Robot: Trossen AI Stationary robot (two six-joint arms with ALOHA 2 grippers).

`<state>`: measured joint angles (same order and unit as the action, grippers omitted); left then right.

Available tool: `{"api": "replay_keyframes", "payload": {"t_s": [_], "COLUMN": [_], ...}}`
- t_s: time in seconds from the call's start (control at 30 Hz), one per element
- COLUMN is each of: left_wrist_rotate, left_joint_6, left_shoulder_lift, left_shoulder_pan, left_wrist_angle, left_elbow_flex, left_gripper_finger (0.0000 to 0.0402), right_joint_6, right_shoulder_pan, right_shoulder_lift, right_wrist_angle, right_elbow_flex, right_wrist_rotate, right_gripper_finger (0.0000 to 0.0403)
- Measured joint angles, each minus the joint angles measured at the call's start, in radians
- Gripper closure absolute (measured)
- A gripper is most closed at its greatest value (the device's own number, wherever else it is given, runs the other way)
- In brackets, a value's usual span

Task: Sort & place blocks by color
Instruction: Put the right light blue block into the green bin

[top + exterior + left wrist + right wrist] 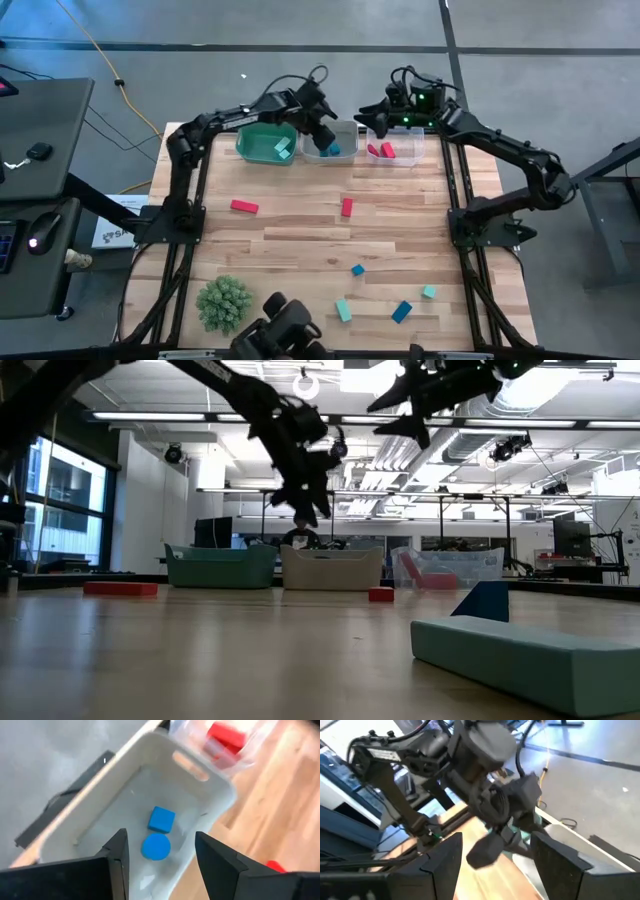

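The left gripper (pixel 160 855) is held with fingers partly open and empty above the white bin (pixel 330 140) at the upper centre of the high view, where a blue cube (pixel 161 819) and a blue round block (pixel 156 846) lie. The right gripper (pixel 380 117) is moving, partly open, over the clear bin (pixel 395 150) beside it. Red, blue and teal blocks (pixel 345 310) are scattered across the table (pixel 300 240).

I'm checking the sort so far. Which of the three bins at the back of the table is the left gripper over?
The white middle bin, between the teal bin and the clear bin. The left gripper hangs above it, jaws open, two blue blocks inside.
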<state>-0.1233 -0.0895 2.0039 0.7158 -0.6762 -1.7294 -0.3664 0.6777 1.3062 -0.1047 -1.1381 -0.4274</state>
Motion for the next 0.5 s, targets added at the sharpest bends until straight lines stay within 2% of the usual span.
{"api": "replay_keyframes", "payload": {"t_s": [0.33, 0.5], "left_wrist_rotate": [-0.004, 0.002], "left_joint_6": [0.007, 0.007], "left_shoulder_lift": [-0.238, -0.338], "left_shoulder_pan": [-0.016, -0.037], "left_wrist_angle": [-0.074, -0.095], "left_elbow_flex": [0.0, 0.0], "left_gripper_finger": [0.0257, 0.0257], "right_joint_6": [-0.002, -0.09], "right_shoulder_pan": [-0.081, -0.129], "right_shoulder_lift": [-0.106, -0.13], "right_wrist_angle": [-0.026, -0.055], "right_elbow_flex": [0.0, 0.0], "right_wrist_rotate": [0.006, 0.005], "right_gripper_finger": [0.0178, 0.0178]}}
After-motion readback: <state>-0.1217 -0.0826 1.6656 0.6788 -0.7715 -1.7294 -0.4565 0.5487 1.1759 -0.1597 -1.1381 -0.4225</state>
